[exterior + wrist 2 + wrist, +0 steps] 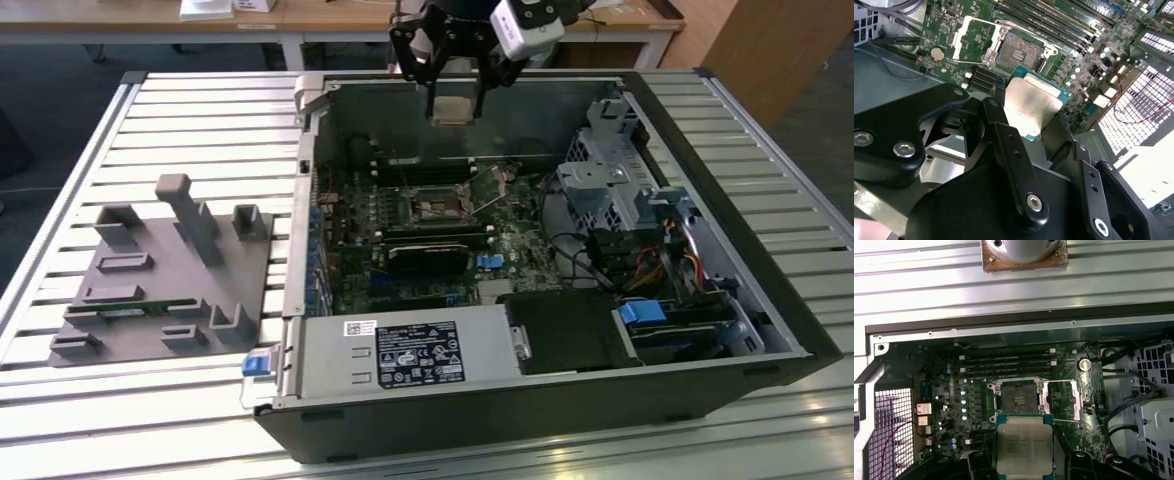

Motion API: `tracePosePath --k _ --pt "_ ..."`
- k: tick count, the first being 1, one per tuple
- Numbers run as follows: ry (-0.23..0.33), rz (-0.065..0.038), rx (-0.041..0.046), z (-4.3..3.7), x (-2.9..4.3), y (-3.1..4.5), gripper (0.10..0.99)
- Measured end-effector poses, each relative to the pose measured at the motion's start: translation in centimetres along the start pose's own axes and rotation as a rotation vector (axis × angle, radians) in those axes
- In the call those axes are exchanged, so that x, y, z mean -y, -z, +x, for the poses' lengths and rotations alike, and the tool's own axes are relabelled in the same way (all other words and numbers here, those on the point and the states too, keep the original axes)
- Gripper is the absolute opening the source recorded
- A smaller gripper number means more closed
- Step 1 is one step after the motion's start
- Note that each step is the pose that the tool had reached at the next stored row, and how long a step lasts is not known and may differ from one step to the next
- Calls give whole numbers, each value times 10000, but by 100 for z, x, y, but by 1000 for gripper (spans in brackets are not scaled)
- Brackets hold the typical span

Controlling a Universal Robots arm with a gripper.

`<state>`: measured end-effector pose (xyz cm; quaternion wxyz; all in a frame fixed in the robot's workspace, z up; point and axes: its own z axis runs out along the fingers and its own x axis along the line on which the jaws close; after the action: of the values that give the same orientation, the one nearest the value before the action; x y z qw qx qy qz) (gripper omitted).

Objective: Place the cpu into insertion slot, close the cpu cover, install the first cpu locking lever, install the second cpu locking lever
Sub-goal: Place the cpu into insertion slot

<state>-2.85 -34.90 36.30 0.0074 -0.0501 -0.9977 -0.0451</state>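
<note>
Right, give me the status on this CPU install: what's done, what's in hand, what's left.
Done: the cpu has been picked up and is clamped in the claw.
In hand: it is held in the air above the open computer case, apart from the insertion slot, which is empty.
Left: seating the cpu, closing the cpu cover, which lies flipped open beside the slot, and fastening both locking levers.

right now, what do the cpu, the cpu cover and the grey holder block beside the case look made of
cpu: metal lid, dull silver with soft glare, sitting on a thin green board edge.
cpu cover: bright silvery frame, thin with a cut-out centre, likely stamped sheet steel.
grey holder block: flat matte grey with no shine, probably plastic, perhaps printed; the look leaves it open.
</note>
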Motion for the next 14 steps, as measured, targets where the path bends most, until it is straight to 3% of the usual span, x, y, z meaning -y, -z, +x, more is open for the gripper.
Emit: tracePosePath --k 14 --pt "-344 -7 31 10 1 0 537"
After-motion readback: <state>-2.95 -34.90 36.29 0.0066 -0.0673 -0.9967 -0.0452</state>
